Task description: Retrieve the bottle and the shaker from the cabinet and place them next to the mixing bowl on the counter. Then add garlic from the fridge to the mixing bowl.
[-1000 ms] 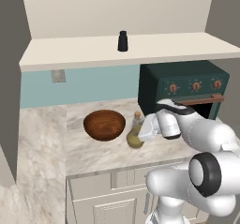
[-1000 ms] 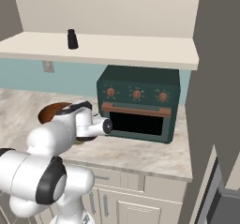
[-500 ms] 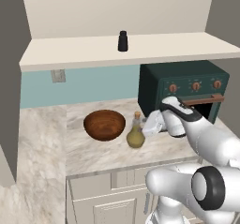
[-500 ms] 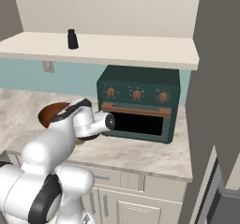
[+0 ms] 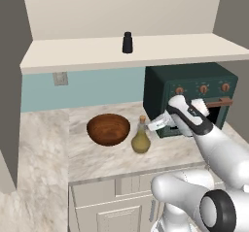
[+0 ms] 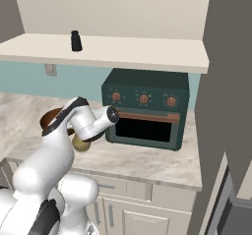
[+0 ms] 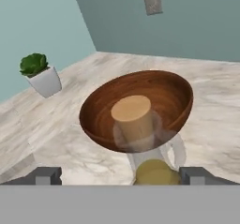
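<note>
- Since a second ago the gripper [image 5: 154,125] has stayed close to the bottle [image 5: 140,138], its jaws spread wide and holding nothing.
- On the counter [image 5: 97,158], the bottle stands upright just beside the mixing bowl [image 5: 108,128].
- Up on the cabinet shelf [image 5: 87,54] sits the dark shaker [image 5: 127,42].
- Looking along the fingers, the hand view shows the bottle's cork [image 7: 132,116] close up and a potted plant [image 7: 40,74] beyond.
- From the right base view, the arm hides most of the bottle; the toaster oven [image 6: 147,108] faces front.
</note>
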